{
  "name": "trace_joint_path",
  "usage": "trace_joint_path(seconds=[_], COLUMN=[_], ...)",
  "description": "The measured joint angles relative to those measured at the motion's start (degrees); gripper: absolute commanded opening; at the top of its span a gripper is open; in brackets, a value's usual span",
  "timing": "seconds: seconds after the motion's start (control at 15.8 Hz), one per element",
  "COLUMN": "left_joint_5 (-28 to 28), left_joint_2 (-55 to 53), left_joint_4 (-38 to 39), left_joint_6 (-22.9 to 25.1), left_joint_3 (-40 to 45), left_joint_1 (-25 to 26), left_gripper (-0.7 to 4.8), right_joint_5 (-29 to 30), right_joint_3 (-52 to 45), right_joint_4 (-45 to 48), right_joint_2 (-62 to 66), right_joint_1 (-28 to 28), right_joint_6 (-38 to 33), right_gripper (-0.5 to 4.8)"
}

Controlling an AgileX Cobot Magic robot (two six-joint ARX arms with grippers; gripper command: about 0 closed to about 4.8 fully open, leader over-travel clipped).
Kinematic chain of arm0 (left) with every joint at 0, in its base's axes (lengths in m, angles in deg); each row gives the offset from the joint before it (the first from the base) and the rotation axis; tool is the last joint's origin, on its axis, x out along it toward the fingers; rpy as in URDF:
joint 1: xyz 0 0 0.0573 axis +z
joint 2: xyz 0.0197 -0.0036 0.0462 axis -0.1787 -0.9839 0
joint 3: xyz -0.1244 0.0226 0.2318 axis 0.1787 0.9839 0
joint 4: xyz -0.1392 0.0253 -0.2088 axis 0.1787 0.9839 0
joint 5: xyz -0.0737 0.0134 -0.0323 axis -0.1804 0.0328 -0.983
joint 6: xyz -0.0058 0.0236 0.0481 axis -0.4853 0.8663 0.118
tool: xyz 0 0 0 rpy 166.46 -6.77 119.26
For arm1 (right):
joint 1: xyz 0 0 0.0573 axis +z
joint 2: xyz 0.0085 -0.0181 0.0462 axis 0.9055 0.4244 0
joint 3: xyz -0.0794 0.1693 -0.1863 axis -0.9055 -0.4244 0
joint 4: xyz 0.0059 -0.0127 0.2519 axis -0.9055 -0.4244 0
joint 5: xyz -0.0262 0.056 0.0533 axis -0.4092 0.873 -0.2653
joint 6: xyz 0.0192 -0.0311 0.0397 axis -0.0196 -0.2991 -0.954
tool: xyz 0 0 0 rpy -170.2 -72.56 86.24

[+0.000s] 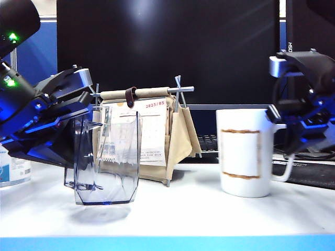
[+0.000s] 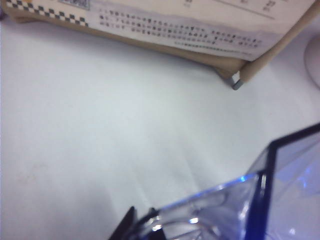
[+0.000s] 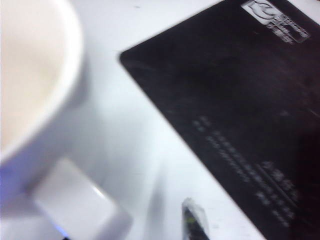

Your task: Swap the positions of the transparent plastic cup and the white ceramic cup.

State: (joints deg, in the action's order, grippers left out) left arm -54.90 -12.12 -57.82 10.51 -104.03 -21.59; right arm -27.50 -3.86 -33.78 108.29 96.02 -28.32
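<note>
The transparent plastic cup is held just above the white table left of centre; in the left wrist view its clear blue-tinted wall fills the corner. My left gripper reaches in from the left and is shut on the cup's small clear handle, and its dark fingertips pinch the plastic. The white ceramic cup, with a brownish rectangle on its side, stands on the right. My right gripper is open at its loop handle. One fingertip shows with a gap between it and the handle.
A canvas desk calendar stand sits just behind the clear cup, its foot close by. A black monitor fills the back. A black mat lies right of the mug. A bottle shows at the left edge.
</note>
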Motion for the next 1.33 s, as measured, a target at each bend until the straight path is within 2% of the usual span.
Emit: trace_joint_path(seconds=[0.19,0.32,0.38,0.7,0.76,0.82,1.01,1.14,1.2,1.33], left_joint_5=[0.0,0.0,0.0,0.0,0.0,0.0,0.0,0.0,0.0,0.0], left_joint_2=[0.0,0.0,0.0,0.9,1.2,1.5,2.6,2.8,2.9,2.9], left_joint_4=[0.0,0.0,0.0,0.0,0.0,0.1,0.3,0.4,0.4,0.5], left_joint_6=[0.0,0.0,0.0,1.0,1.2,1.3,1.4,1.5,1.5,1.5], left_joint_3=[0.0,0.0,0.0,-0.1,-0.1,-0.1,-0.1,-0.1,-0.1,-0.1], left_joint_1=[0.0,0.0,0.0,0.0,0.0,0.0,0.0,0.0,0.0,0.3], left_gripper=[-0.06,-0.06,-0.06,-0.06,-0.06,-0.06,-0.06,-0.06,-0.06,-0.06], right_joint_5=[0.2,0.3,0.4,1.4,1.4,1.6,1.0,1.1,0.9,0.2], right_joint_3=[-0.2,-0.3,-0.3,-0.3,-0.3,-0.3,-0.3,-0.3,-0.3,-0.3], right_joint_4=[0.7,3.2,4.0,5.6,6.7,7.7,9.1,9.0,8.9,8.3], right_joint_2=[0.5,0.5,0.5,3.7,5.6,6.8,8.0,8.0,8.0,8.0], right_joint_1=[-2.8,-4.4,-4.8,-4.9,-4.9,-4.9,-5.8,-6.9,-7.2,-8.5], right_joint_6=[0.8,1.3,1.4,2.9,3.0,3.0,4.6,4.7,4.7,5.6], right_gripper=[2.09,1.54,1.44,1.34,0.68,0.5,0.49,0.53,0.82,2.13])
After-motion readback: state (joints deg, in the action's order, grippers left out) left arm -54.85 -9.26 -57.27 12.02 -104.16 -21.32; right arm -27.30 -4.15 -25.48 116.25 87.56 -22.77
